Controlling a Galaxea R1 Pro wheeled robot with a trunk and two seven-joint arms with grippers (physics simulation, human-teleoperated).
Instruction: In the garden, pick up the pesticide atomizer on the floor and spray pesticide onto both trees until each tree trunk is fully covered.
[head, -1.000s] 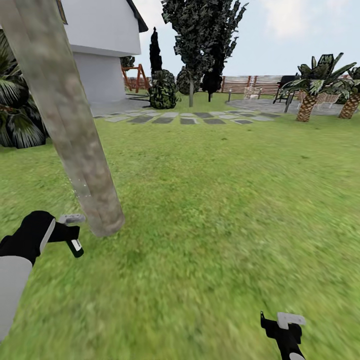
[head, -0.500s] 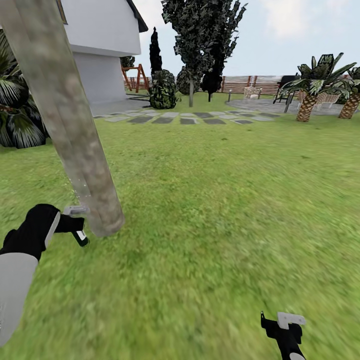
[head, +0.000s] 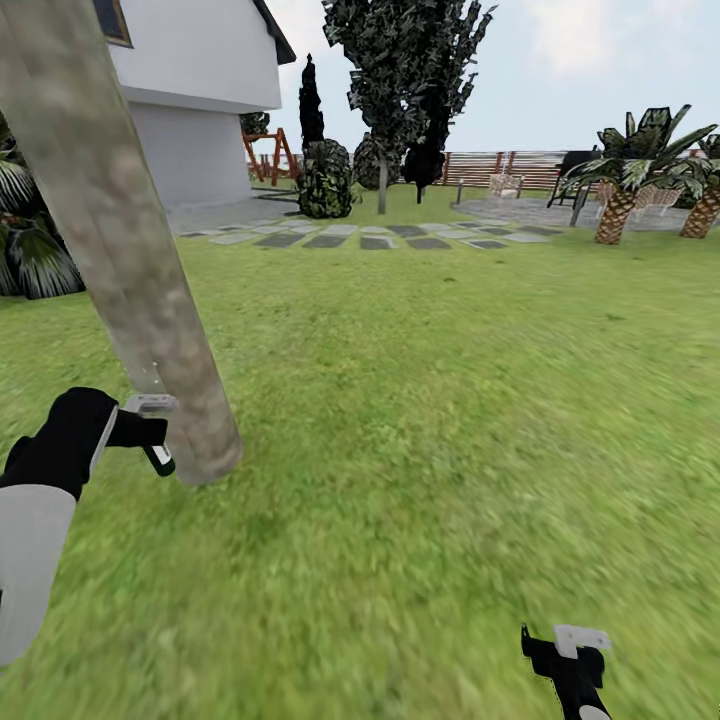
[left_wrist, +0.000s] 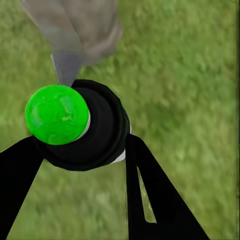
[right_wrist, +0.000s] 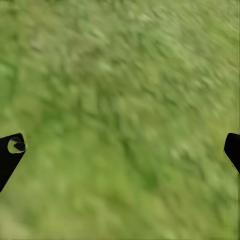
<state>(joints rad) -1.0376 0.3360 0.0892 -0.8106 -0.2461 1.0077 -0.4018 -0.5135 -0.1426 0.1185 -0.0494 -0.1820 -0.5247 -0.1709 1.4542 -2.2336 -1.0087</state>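
Left gripper (head: 150, 432) risen beside tree trunk (head: 120, 250), pesticide atomizer (left_wrist: 82, 127) between fingers (left_wrist: 150, 200)

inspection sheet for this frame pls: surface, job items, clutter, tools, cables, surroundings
Surface: green lawn.
Job's things: sprayer bottle, green top in the wrist view, held close beside the tree trunk; contact cannot be told.
Clutter: nothing seen.
Grippers: left tool shut on the bottle; right tool open over grass, holding nothing.
Cables: nothing seen.
Surroundings: white house, stepping stones, second tree, palms, wooden fence.
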